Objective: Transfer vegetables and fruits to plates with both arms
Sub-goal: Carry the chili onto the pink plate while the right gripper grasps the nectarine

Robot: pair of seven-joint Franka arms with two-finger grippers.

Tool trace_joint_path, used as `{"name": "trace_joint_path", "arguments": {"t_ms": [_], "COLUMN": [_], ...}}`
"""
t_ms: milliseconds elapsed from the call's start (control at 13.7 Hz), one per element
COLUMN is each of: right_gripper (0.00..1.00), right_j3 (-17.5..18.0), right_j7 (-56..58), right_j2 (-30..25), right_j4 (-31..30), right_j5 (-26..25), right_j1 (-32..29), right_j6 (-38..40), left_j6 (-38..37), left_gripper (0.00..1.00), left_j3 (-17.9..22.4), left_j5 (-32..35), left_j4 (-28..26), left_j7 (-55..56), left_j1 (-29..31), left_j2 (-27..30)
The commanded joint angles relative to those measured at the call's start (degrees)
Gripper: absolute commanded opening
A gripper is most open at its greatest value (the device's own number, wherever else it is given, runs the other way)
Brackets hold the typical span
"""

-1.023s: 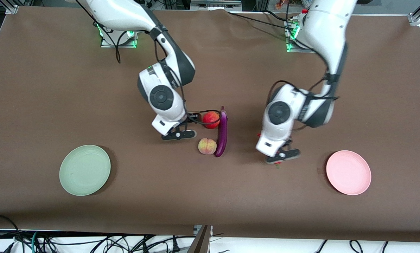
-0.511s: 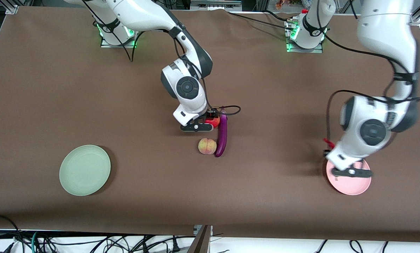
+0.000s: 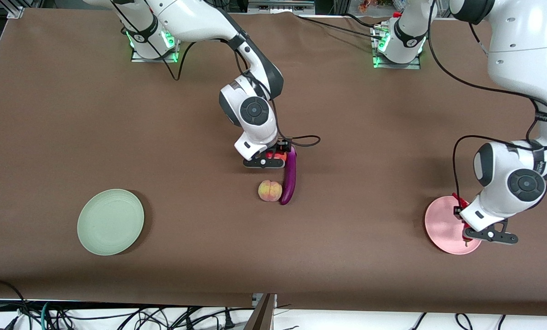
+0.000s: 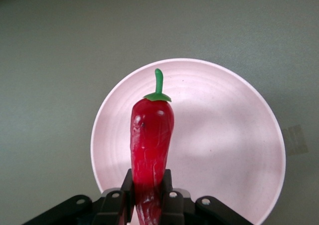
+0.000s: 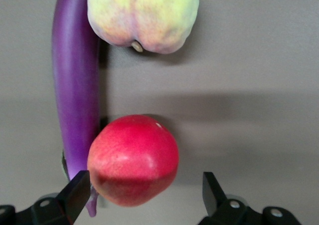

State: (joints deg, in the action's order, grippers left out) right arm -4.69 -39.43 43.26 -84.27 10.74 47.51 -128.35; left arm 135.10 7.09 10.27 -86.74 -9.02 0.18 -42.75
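Note:
My left gripper (image 3: 467, 227) is shut on the red chili pepper (image 4: 152, 130) and holds it over the pale pink plate (image 3: 440, 224). In the left wrist view the gripper (image 4: 148, 197) clamps the chili's thin end, its green stem pointing over the plate (image 4: 224, 135). My right gripper (image 3: 273, 156) is open and low around the red apple-like fruit (image 5: 133, 157), a finger (image 5: 77, 190) on either side. The purple eggplant (image 3: 290, 176) lies beside the fruit. The peach (image 3: 270, 190) sits nearer the front camera, against the eggplant. The pale green plate (image 3: 110, 222) lies toward the right arm's end.
Brown cloth covers the table (image 3: 186, 256). A black cable (image 3: 305, 141) loops from the right wrist above the eggplant's stem end. In the right wrist view the eggplant (image 5: 75, 85) lies close to one finger and the peach (image 5: 143, 15) is past the fruit.
My left arm carried the chili from the table's middle to over the pink plate. My right gripper moved sideways from beside the red fruit to around it.

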Motion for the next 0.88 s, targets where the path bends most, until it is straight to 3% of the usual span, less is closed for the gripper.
{"name": "trace_joint_path", "arguments": {"t_ms": [0, 438, 584, 658, 731, 804], "right_gripper": [0.99, 0.99, 0.99, 0.99, 0.99, 0.99], "right_j3": [-0.6, -0.5, -0.5, -0.5, -0.5, -0.5], "right_j7": [-0.6, -0.8, -0.8, -0.8, -0.8, -0.8], "right_j2": [1.2, 1.7, 2.2, 2.5, 2.9, 3.4], "right_j4": [1.3, 1.3, 1.3, 1.3, 1.3, 1.3], "right_j5": [1.1, 1.7, 2.1, 2.3, 2.3, 2.3], "right_j1": [0.6, 0.8, 1.0, 1.0, 1.1, 1.2], "right_j6": [-0.8, -2.9, -3.8, -4.5, -5.1, -5.8], "left_j6": [2.1, 4.2, 4.3, 4.3, 4.3, 4.3], "left_gripper": [0.05, 0.07, 0.13, 0.39, 0.89, 1.00], "left_j3": [-0.7, -0.7, -0.7, -0.7, -0.7, -0.7], "left_j5": [1.3, 0.4, 0.4, 0.4, 0.3, 0.3], "left_j4": [2.2, 2.2, 2.2, 2.2, 2.2, 2.2], "left_j7": [-0.8, -3.1, -3.1, -2.9, -2.9, -2.7], "left_j1": [0.9, 2.5, 2.6, 2.6, 2.7, 2.7], "left_j2": [-2.6, -3.9, -4.4, -4.4, -4.4, -4.4]}}
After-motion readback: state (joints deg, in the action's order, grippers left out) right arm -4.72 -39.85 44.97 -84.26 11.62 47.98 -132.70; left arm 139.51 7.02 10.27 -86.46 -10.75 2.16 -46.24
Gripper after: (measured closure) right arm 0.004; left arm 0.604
